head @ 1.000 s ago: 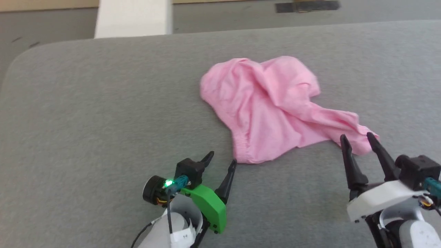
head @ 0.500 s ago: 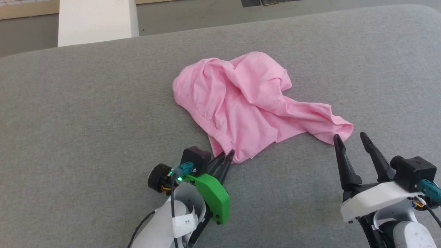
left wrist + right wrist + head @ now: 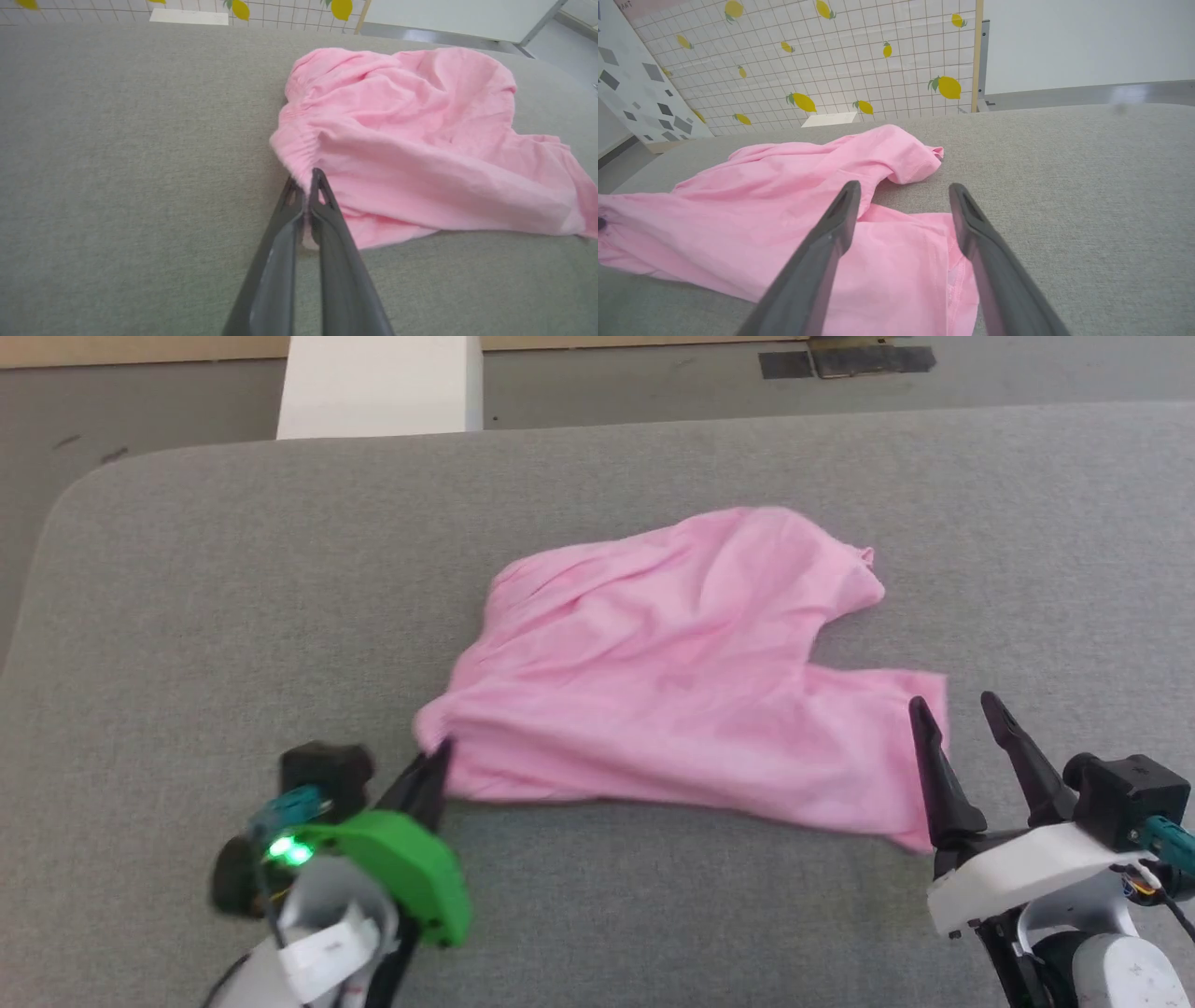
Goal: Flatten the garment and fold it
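Left pincer clamped on garment waistband corner. Right pincer spread wide at far leg hem.

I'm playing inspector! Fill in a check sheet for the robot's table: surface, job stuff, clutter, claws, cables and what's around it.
Surface: grey cloth-covered table with a rounded corner; no marks seen.
Job's things: pink shorts lying spread out but wrinkled, not folded.
Clutter: nothing seen.
Claws: left claw shut on the gathered waistband corner of the shorts; right claw open above a leg's edge, gripping nothing.
Cables: thin wires at the right wrist, off the cloth.
Surroundings: white block beyond the table; lemon-patterned wall.
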